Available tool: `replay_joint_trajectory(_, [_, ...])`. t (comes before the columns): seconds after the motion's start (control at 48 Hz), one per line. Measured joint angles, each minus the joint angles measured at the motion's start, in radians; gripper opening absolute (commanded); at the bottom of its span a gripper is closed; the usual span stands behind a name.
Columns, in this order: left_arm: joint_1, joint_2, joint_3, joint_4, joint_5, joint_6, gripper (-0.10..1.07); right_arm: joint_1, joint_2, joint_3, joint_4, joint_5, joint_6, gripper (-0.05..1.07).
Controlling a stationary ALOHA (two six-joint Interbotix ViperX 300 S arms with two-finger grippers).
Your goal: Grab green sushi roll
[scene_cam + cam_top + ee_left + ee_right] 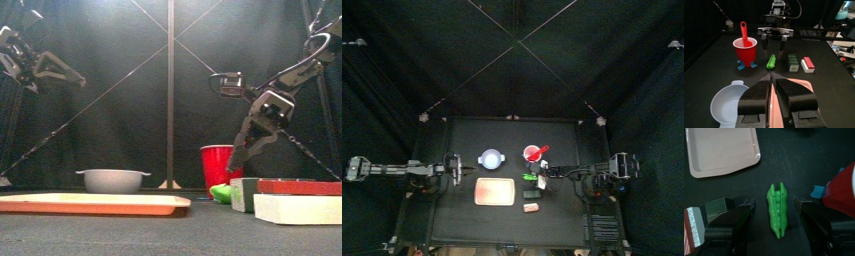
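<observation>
The green sushi roll [792, 61] is sitting on the tabletop [827, 80], squeezed between a green pea pod [771, 62] and a red-white piece [807, 64]. The right gripper [776, 207] is hovering over the pod, its fingers spread wide. The left gripper [773, 80] is hanging back, fingers together.

Black curtains [513, 60] enclose a small black table [489, 215], thin pale cords [170, 90] crossing the dark backdrop behind it, with cluttered room equipment [841, 15] glimpsed beyond the near edge.
</observation>
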Motion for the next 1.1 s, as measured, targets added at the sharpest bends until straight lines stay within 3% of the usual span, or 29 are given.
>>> replay_joint_trajectory(0.208, [0.000, 0.000, 0.000, 0.000, 0.000, 0.000, 0.55, 0.011, -0.011, 0.000, 0.006, 0.005, 0.002, 0.93])
replay_joint_trajectory(0.5, [-0.002, 0.002, 0.002, 0.000, 0.000, 0.000, 0.55, 0.106, -0.052, -0.028, 0.048, 0.066, 0.003, 0.93])
replay_joint_trajectory(0.812, [-0.002, 0.000, 0.002, 0.002, 0.000, 0.000, 0.55, 0.207, -0.051, -0.041, 0.132, 0.140, 0.003, 0.92])
replay_joint_trajectory(1.104, [-0.002, 0.002, 0.002, 0.000, -0.002, 0.000, 0.55, 0.235, -0.015, -0.041, 0.155, 0.141, 0.003, 0.92])
